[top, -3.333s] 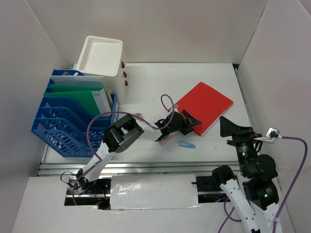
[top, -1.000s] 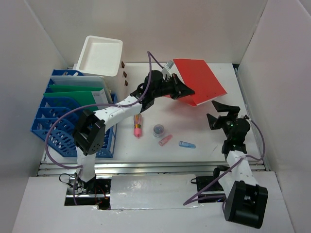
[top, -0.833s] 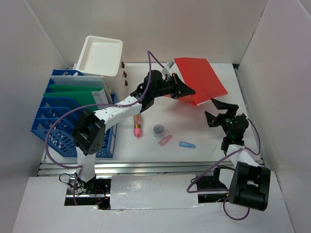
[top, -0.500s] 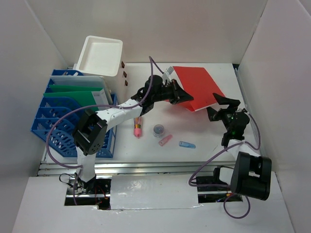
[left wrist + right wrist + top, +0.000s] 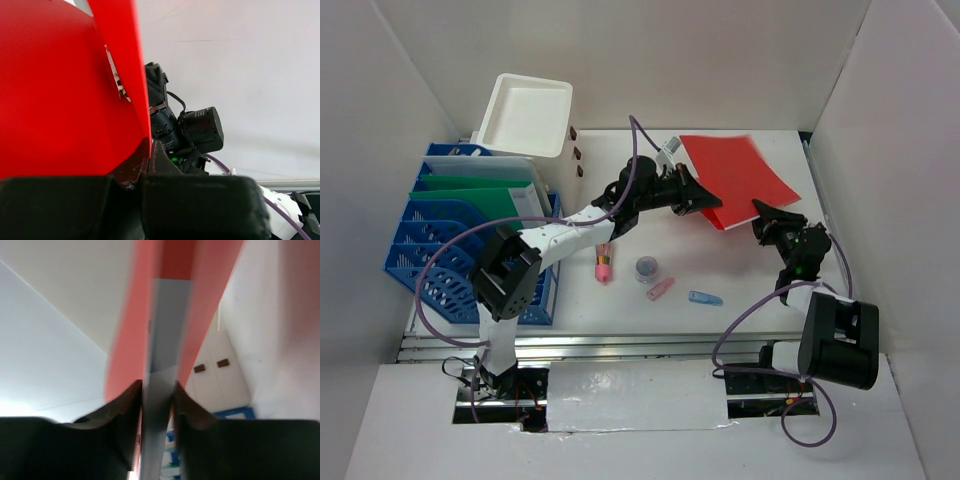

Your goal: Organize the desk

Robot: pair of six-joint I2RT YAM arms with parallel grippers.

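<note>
Left gripper (image 5: 706, 196) clenched on the red folder (image 5: 742, 172) at its near-left edge; the folder hangs tilted above the far right corner of the desk (image 5: 740, 275). Risk, my reading: the right gripper (image 5: 767, 214), at the middle of the folder's near edge, takes a shallow bite. The arms then pull unevenly, and the cover creases or slips down to the desk. Left arm stretched long, diagonal from the near left edge. Right forearm upright, elbow folded by the near right edge.

Left wrist: folder pinched low between the jaws. Cover bows open above, so contents could spill.

Right wrist: fingers (image 5: 120, 415) flank the folder's edge, pale sheet between. Biting or not, cannot tell.
</note>
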